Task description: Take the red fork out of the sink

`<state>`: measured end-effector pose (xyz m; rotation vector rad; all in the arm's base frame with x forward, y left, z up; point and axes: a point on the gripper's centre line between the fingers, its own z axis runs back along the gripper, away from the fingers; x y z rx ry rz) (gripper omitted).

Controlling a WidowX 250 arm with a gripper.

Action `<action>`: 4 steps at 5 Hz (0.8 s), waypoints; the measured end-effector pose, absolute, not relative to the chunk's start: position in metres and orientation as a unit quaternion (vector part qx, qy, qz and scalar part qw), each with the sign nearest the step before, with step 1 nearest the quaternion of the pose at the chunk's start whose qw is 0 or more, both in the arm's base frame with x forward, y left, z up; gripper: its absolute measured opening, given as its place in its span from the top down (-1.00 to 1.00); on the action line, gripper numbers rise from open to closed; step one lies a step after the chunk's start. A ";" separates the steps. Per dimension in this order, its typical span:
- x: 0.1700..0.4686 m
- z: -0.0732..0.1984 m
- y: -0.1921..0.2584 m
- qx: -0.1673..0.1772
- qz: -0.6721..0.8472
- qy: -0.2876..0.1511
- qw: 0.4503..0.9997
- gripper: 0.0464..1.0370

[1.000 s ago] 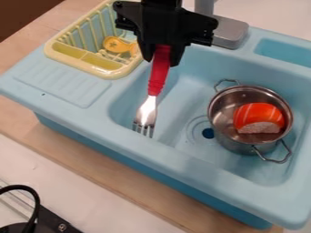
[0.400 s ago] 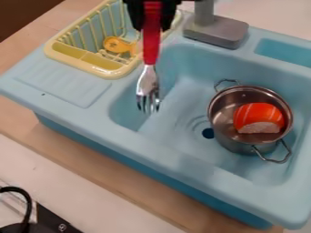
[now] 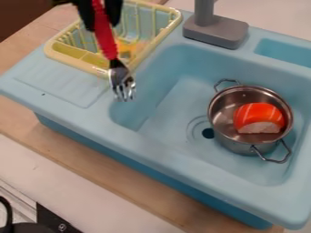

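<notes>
At the top left, the black gripper (image 3: 100, 13) is shut on the handle of the red fork (image 3: 106, 38). The fork hangs tines down in front of the yellow drying rack, its metal tines over the left edge of the blue sink (image 3: 182, 104). The gripper's upper part is cut off by the view's top edge.
The yellow rack (image 3: 100, 72), holding an orange item, stands on the sink's left back. A metal pot (image 3: 238, 144) with an orange-and-white toy food piece (image 3: 258, 116) sits in the right of the basin. The grey faucet (image 3: 215, 31) stands at the back.
The gripper and the fork have moved up and then left, from over the basin's left part to in front of the rack. The pot has stayed put.
</notes>
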<state>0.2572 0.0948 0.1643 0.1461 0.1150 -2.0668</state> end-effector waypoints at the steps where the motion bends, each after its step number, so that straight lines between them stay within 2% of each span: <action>1: 0.244 0.159 0.118 0.037 -0.821 0.046 0.568 0.35; 2: 0.234 0.144 0.136 0.000 -0.790 0.036 0.612 0.35; 3: 0.230 0.136 0.144 -0.018 -0.781 0.021 0.624 0.35; 4: 0.233 0.123 0.146 -0.037 -0.793 0.006 0.608 0.35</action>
